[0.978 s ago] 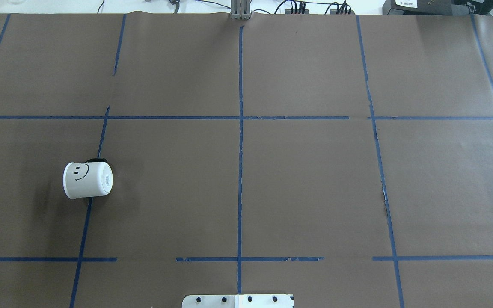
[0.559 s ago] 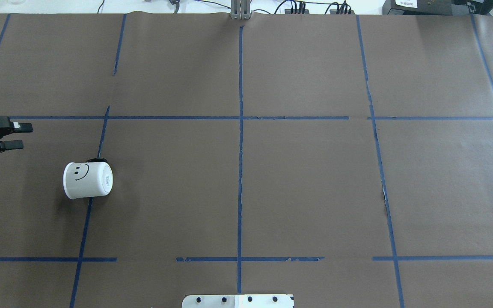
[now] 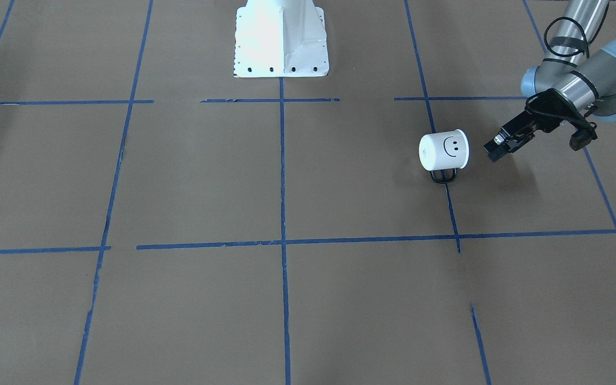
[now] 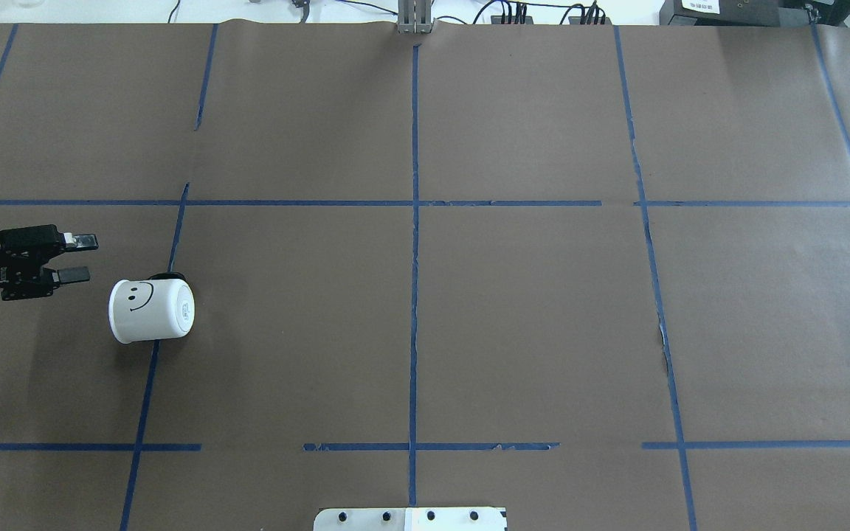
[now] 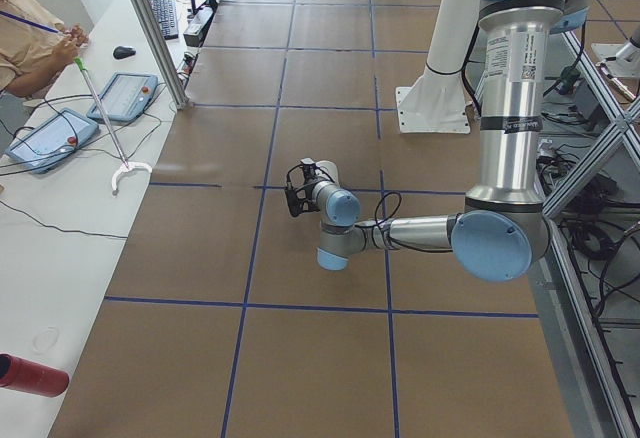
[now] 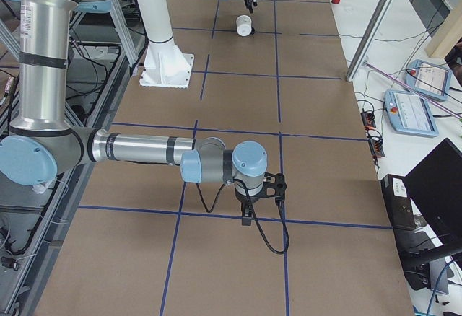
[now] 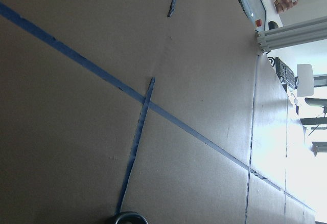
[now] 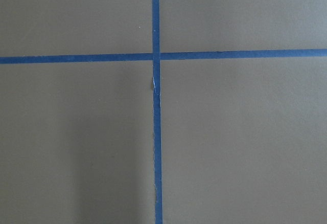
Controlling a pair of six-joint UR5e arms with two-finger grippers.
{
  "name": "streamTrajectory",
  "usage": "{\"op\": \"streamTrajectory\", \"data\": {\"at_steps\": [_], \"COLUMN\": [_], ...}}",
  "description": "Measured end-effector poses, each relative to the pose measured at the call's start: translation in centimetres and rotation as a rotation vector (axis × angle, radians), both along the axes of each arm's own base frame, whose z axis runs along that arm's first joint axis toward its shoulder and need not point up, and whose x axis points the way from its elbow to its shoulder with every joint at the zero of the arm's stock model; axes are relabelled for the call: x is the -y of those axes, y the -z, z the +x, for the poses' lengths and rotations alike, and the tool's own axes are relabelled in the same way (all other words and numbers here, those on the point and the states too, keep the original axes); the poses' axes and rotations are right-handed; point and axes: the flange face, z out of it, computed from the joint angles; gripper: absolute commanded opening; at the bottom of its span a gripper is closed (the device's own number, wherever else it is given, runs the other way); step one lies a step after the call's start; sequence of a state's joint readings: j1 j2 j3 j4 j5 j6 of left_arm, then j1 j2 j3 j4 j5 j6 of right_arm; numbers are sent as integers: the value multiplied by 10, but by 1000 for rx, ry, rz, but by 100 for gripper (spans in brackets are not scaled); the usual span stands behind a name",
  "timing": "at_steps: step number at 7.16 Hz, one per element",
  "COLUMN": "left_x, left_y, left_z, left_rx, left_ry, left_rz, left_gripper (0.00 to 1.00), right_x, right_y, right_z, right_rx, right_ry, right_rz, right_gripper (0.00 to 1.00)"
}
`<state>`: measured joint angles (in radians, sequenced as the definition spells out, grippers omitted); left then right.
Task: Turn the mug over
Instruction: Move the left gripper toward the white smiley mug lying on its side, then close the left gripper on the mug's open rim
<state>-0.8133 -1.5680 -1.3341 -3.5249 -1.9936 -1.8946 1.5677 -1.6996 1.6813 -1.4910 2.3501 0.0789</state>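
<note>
Smiley-face mug (image 4: 150, 310) on its side, left gripper (image 4: 84, 257) at its ten o'clock from overhead, fingers apart, clear of it, right gripper (image 6: 247, 217) open

Your left arm (image 3: 580, 88) extended low, wrist slanting down; left gripper (image 4: 80, 257) fingers parted. Your right arm (image 6: 137, 148) bent, right gripper (image 6: 246, 217) pointing down, jaws open.

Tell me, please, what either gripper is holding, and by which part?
Nothing is held: the left gripper stands open, clear of the mug, which rests on the table.
</note>
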Motion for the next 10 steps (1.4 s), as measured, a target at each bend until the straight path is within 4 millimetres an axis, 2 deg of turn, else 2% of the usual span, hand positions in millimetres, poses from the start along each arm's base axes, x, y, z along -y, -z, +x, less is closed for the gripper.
{"op": "streamTrajectory", "data": {"at_steps": [3,7,10], "left_x": [-19,-26,-36], "left_y": [-7,-17,-18], "left_z": [9,30,43], "left_rx": [-129,-170,-240], "left_ry": [16,46,15], "left_rz": [-16,-48,-5], "left_gripper": [100,100,100], "right_x": [0,0,0], "right_y": [0,0,0], "right_z": [0,0,0], "right_rx": [0,0,0], "right_ry": [0,0,0], "right_rz": [0,0,0], "right_gripper": [100,100,100]}}
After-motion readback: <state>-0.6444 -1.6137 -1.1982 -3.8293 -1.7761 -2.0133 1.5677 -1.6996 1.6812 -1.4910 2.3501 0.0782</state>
